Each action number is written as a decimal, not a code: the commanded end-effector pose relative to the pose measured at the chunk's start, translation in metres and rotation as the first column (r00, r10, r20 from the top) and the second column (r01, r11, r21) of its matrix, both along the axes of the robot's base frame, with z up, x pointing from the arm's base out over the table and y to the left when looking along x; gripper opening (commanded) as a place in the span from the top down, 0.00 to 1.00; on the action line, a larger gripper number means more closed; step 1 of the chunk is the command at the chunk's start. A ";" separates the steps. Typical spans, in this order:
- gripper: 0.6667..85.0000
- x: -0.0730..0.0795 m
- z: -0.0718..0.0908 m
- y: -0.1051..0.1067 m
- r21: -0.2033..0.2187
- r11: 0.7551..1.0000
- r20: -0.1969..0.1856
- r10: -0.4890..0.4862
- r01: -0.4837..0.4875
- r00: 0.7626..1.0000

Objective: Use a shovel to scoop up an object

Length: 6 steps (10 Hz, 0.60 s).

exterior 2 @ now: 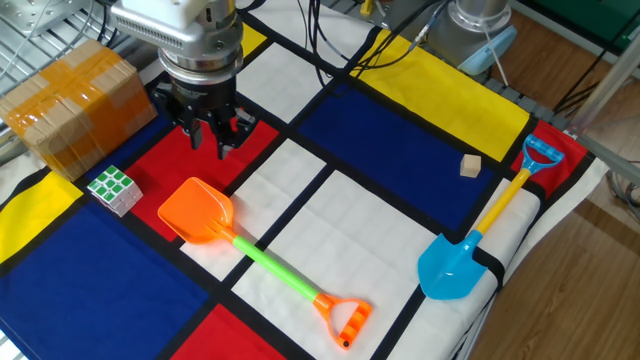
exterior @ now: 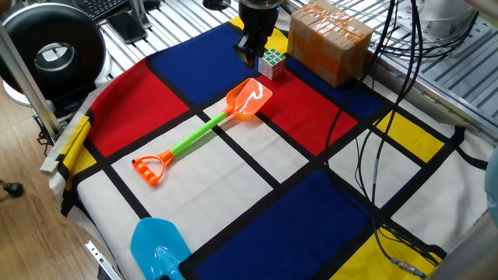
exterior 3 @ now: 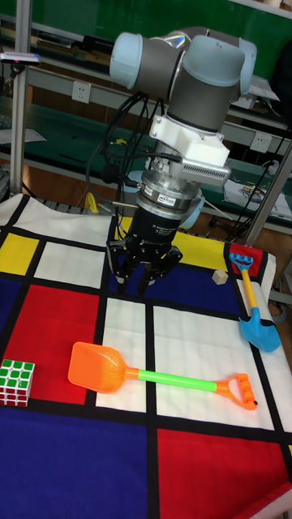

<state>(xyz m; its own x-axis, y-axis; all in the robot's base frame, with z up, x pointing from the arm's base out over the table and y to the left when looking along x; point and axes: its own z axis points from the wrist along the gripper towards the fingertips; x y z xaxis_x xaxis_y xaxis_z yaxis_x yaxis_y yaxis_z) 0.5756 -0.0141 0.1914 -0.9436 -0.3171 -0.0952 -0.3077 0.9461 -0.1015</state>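
Note:
The shovel lies flat on the checked cloth, with its orange blade (exterior 2: 197,210) toward the cube, a lime-green shaft (exterior 2: 275,268) and an orange D-handle (exterior 2: 345,320); it also shows in the other views (exterior: 250,98) (exterior 3: 101,365). The small Rubik's cube (exterior 2: 113,189) (exterior: 271,62) (exterior 3: 16,381) sits just beyond the blade, green and white faces showing. My gripper (exterior 2: 207,140) (exterior: 247,53) (exterior 3: 142,280) hangs above the red patch behind the blade, open and holding nothing. It touches neither shovel nor cube.
A brown taped cardboard box (exterior 2: 70,95) (exterior: 331,39) stands behind the cube. A light-blue shovel (exterior 2: 455,265) (exterior 3: 258,324) lies at the cloth's edge, with a small wooden block (exterior 2: 470,166) near it. Cables (exterior: 373,140) trail across the cloth.

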 end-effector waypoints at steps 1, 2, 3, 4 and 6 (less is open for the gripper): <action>0.55 0.000 0.001 0.010 0.040 0.999 0.001 0.010 -0.010 1.000; 0.55 0.001 0.000 0.015 0.056 0.998 0.000 0.019 -0.019 1.000; 0.55 0.003 -0.002 0.020 0.058 0.998 0.000 0.028 -0.028 1.000; 0.55 0.008 -0.005 0.024 0.054 0.997 0.004 0.048 -0.048 0.999; 0.55 0.012 -0.013 0.039 0.110 0.991 -0.015 0.073 -0.071 0.997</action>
